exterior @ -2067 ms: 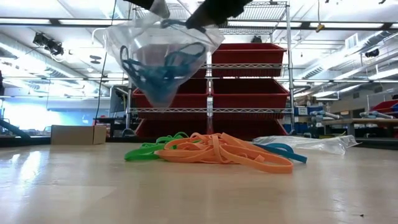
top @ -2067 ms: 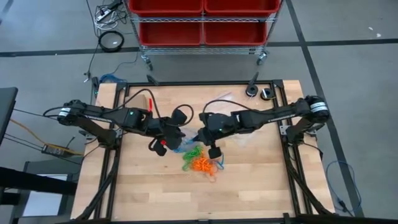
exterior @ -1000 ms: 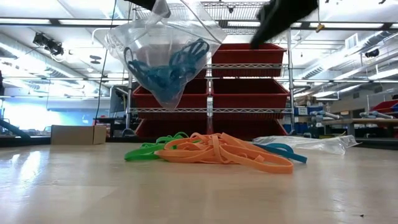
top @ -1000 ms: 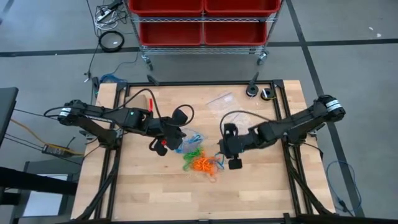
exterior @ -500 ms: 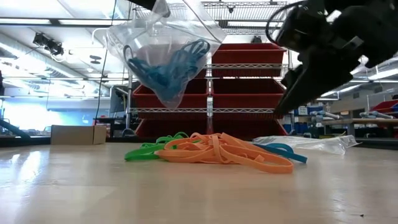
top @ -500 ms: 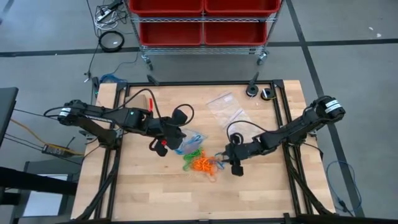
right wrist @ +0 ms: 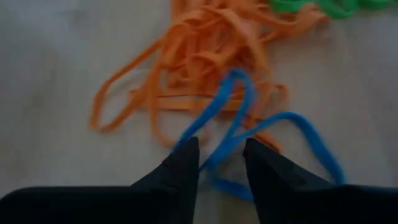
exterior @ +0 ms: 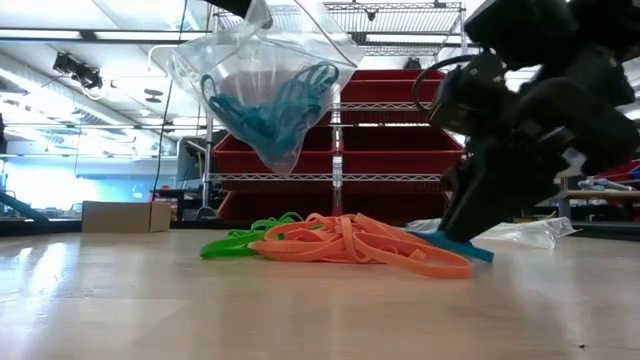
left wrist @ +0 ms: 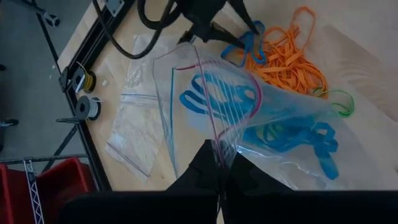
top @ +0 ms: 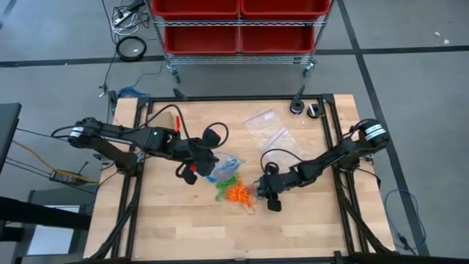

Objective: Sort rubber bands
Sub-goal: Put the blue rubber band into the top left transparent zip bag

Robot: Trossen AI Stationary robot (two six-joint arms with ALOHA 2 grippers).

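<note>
My right hand (right wrist: 221, 163), fingers narrowly parted, straddles a limp, featherlight blue rubber band (right wrist: 249, 134) at centre frame beside the orange tangle (right wrist: 205, 50); I judge pinching its near loop best.

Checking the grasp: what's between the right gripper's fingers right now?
In the right wrist view, a blue band runs between the right gripper's fingers, beside the orange bands.
</note>
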